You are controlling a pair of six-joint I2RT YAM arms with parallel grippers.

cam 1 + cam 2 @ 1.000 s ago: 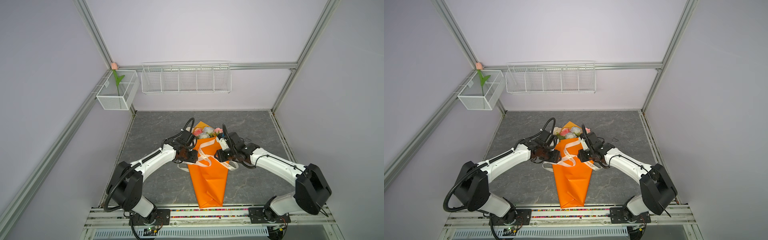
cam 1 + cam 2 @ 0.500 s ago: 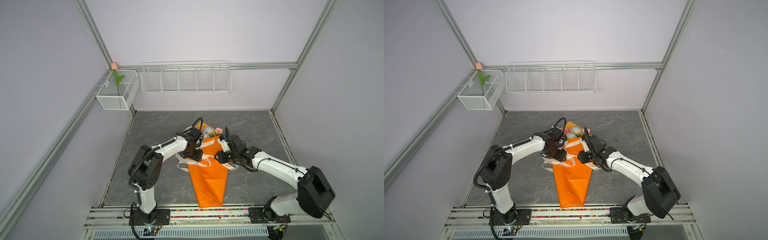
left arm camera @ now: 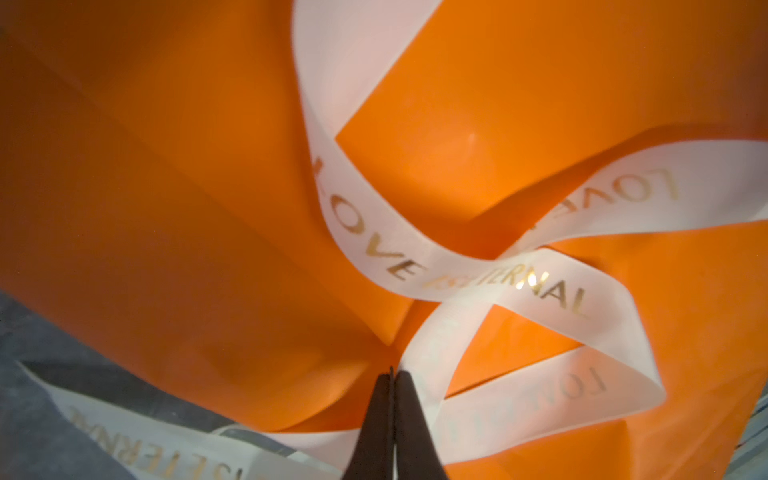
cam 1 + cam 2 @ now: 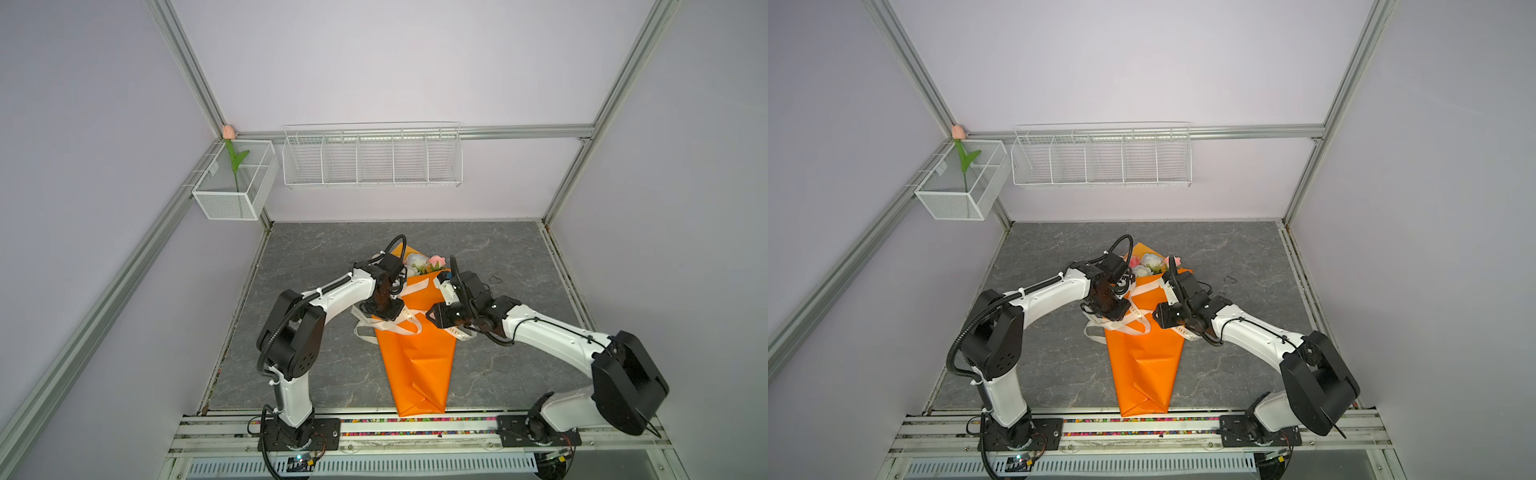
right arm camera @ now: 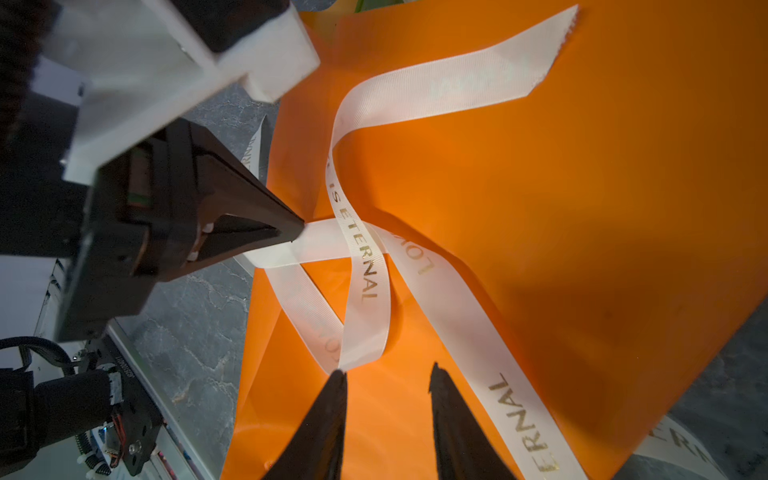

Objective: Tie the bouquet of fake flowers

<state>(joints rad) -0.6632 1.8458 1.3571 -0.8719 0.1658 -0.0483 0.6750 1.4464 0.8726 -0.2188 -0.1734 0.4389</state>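
The ribbon (image 5: 365, 266) lies loosely crossed over the orange wrapping paper (image 5: 540, 187); the knot is not yet tightened. The left end effector (image 5: 296, 232) is clamped on one strand; the right end effector (image 5: 387, 370) stands apart.

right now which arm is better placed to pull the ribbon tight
Left. The left tool is shut on a ribbon strand at the edge of the orange wrap, so it could likely pull straight away. The right tool is open near the loop, holding nothing.
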